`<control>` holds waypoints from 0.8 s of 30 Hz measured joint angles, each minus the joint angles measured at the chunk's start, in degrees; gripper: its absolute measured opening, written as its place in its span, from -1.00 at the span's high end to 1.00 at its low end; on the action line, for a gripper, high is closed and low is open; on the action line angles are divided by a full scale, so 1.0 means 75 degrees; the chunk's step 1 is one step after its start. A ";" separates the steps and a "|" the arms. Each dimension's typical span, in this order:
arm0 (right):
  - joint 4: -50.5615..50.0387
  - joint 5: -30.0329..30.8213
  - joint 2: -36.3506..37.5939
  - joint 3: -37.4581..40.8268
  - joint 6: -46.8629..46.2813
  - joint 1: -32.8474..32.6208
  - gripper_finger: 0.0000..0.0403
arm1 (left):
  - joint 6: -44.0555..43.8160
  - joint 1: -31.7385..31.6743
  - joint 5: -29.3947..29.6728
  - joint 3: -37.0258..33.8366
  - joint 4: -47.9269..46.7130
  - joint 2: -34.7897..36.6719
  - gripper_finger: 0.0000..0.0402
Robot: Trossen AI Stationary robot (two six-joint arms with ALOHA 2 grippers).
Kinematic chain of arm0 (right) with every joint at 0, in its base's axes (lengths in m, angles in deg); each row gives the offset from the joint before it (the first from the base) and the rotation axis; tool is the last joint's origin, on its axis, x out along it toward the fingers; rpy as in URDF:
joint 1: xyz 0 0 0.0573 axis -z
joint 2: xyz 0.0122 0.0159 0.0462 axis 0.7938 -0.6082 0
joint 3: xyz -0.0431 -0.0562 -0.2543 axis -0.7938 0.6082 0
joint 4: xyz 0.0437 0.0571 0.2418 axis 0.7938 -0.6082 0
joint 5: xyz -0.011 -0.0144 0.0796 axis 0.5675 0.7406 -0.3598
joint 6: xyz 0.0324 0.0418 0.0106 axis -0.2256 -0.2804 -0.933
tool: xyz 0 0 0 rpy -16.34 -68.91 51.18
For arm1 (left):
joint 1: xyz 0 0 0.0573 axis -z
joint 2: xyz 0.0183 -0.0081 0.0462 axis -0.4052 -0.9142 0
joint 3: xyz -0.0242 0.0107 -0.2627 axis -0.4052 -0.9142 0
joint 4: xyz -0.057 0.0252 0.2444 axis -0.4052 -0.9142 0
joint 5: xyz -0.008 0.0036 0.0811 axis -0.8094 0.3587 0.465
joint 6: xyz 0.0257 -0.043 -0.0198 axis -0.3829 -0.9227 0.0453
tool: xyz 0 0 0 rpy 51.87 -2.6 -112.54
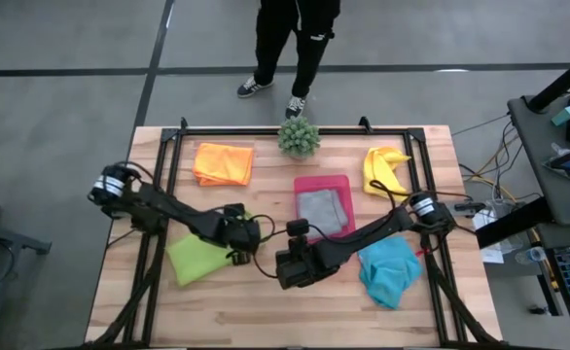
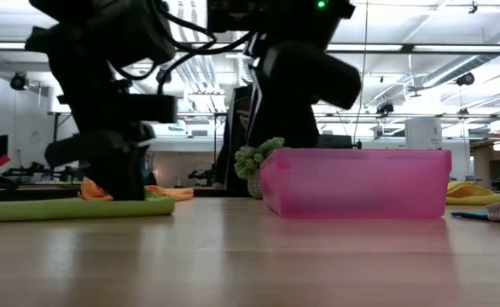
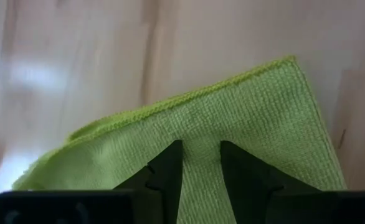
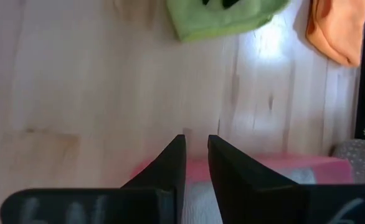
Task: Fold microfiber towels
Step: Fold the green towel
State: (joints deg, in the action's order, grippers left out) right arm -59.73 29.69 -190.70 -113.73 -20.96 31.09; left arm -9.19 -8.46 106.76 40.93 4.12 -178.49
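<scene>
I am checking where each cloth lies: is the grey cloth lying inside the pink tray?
Yes, in the high view the grey cloth lies flat within the rim of the pink tray.
</scene>
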 joint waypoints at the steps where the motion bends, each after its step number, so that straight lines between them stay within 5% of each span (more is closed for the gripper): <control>1: -0.0017 -0.0005 0.0073 0.0061 0.0017 -0.0029 0.70 | 0.0088 0.0000 -0.0108 0.0004 0.0253 -0.0065 0.52; 9: 0.0116 -0.0059 0.1175 0.1213 -0.0399 -0.0195 0.70 | 0.1142 0.0536 -0.1893 0.0004 0.1615 -0.0094 0.52; 17: 0.2330 -0.0078 0.2389 0.3070 -0.0559 -0.0259 0.70 | 0.0661 0.1212 -0.1887 0.0001 0.0996 0.1006 0.52; 24: 0.5626 -0.0672 0.2901 0.4658 0.0879 -0.0221 0.70 | -0.0605 0.1596 -0.1567 0.0133 0.1532 0.1134 0.52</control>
State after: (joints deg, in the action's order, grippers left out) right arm -17.54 24.65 -168.94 -78.79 -14.37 29.43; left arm -13.73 3.51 95.01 41.93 15.60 -169.98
